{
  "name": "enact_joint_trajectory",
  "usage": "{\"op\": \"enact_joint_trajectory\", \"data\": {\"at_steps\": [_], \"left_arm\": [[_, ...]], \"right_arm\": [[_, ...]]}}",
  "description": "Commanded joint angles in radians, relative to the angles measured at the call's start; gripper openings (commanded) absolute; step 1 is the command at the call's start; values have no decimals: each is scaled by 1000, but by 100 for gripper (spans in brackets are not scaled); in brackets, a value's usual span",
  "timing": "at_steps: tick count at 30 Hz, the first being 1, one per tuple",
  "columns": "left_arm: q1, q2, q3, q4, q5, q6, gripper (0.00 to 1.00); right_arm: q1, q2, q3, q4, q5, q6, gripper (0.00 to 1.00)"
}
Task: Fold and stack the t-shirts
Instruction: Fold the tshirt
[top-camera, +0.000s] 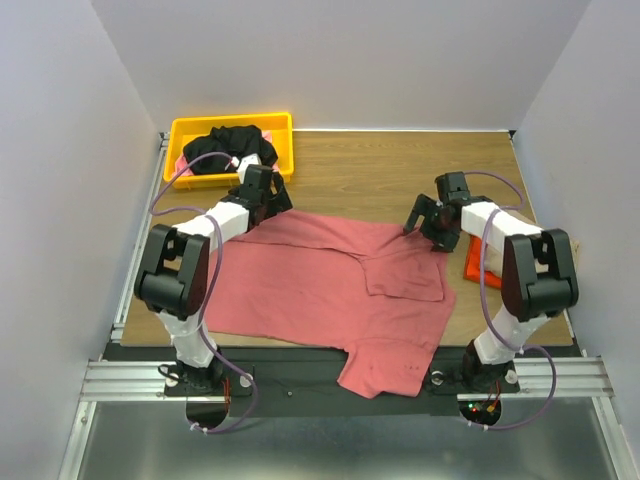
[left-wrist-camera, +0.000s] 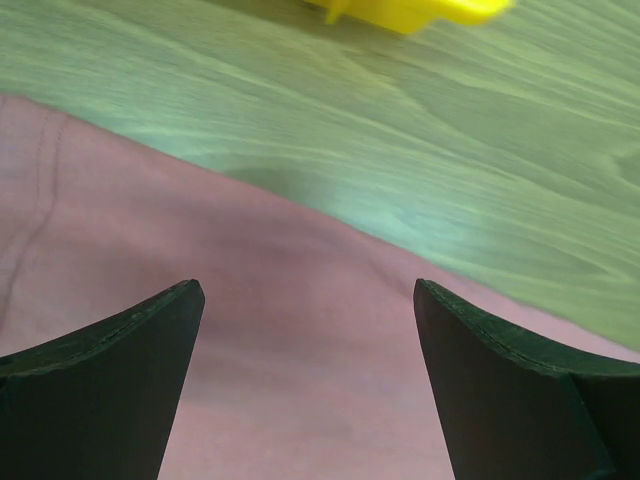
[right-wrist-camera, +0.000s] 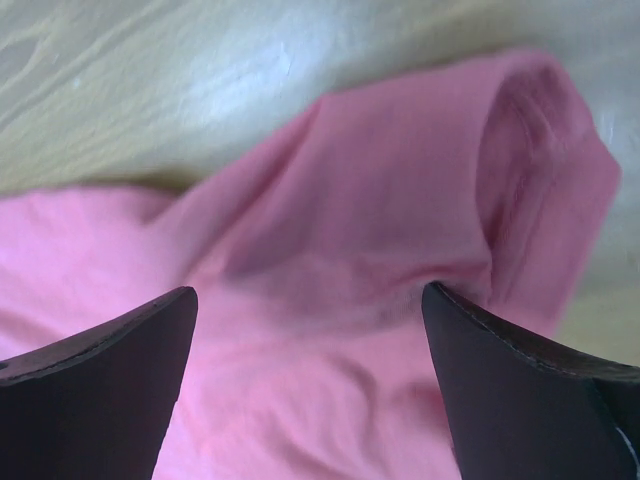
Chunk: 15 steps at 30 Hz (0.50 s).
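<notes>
The large dusty-red t-shirt (top-camera: 320, 285) lies spread on the wooden table, one sleeve folded in and its lower part hanging over the near edge. My left gripper (top-camera: 268, 196) is open and empty just above the shirt's far left edge (left-wrist-camera: 300, 330). My right gripper (top-camera: 424, 222) is open and empty over the shirt's far right sleeve (right-wrist-camera: 400, 200). The black t-shirt (top-camera: 232, 146) lies crumpled in the yellow bin (top-camera: 280, 122). The tan t-shirt is mostly hidden under my right arm.
The yellow bin stands at the table's far left, with a bit of pink cloth (top-camera: 183, 161) in it; its corner shows in the left wrist view (left-wrist-camera: 400, 12). An orange-red flat item (top-camera: 477, 266) lies by the right arm, partly hidden. Bare wood (top-camera: 400, 165) lies beyond the shirt.
</notes>
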Motion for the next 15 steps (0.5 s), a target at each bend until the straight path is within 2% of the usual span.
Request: {"op": "enact_joint_trajectory", "data": {"at_steps": [1,8,12,15], "left_arm": [[61,71,57,73,21,21,98],[170,114,-16,116,39,7,98],[196,113,-56,131,79,-26,95],[196,87,-84,113,70,-49,96]], "right_arm": [[7,85,67,64,84,-16,100],[-22,212,99,63,133,6,100],[-50,281,145,64,121,-27,100],[-51,335,202,64,98,-85,100]]}}
